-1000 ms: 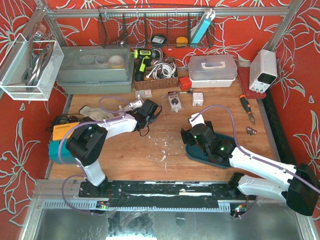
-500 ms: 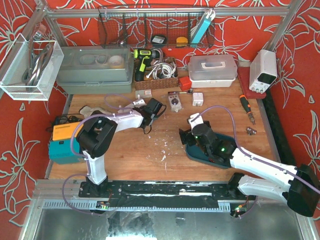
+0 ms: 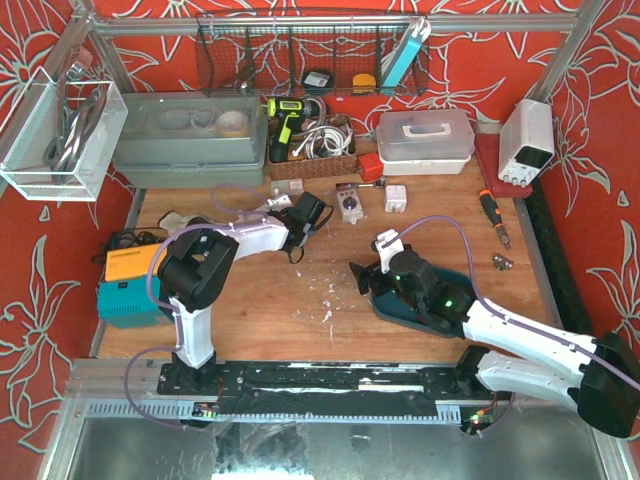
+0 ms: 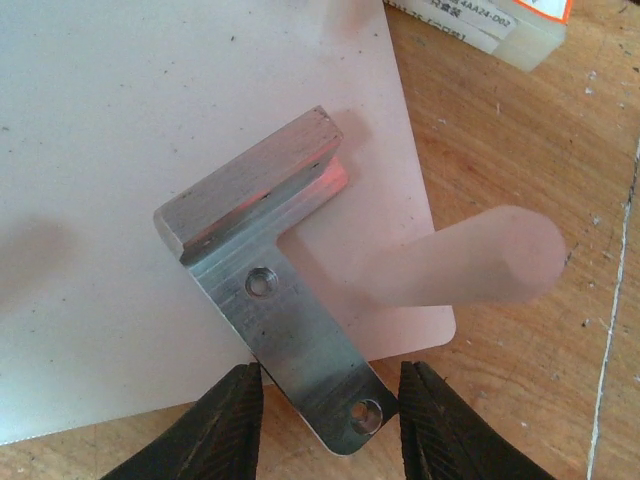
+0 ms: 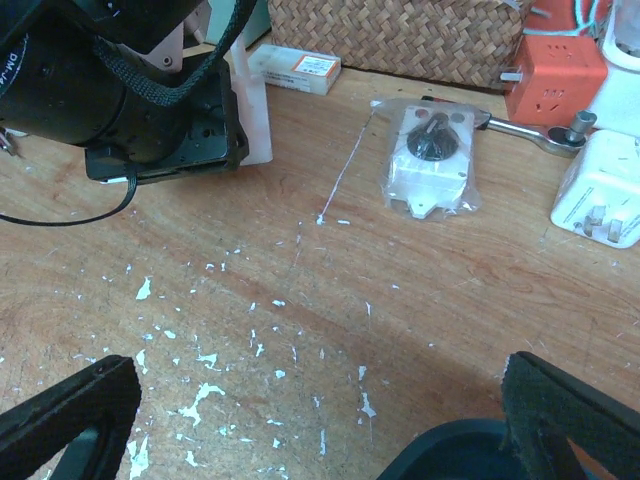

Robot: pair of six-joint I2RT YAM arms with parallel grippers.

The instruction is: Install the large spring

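Note:
No large spring shows in any view. In the left wrist view my left gripper (image 4: 330, 425) is open, its black fingers (image 4: 225, 430) either side of the lower end of an aluminium L-shaped bracket (image 4: 270, 300). The bracket sits on a white plate (image 4: 120, 150), beside a white peg (image 4: 460, 265). In the top view the left gripper (image 3: 305, 215) is at the back middle of the table. My right gripper (image 3: 372, 268) is open wide and empty, above bare wood at the left rim of a dark teal tray (image 3: 400, 308); its fingers (image 5: 70, 420) frame the right wrist view.
A bagged black part (image 5: 432, 155), an orange plug (image 5: 555, 80), a white adapter (image 5: 600, 195) and a ratchet (image 5: 530, 128) lie behind the right gripper. A wicker basket (image 3: 310, 160), clear bins (image 3: 190, 140) and a white box (image 3: 425, 140) line the back. An orange and teal device (image 3: 125, 285) sits left.
The left gripper has moved only a little, still over the white plate. The right gripper has swung a little to the left, off the tray.

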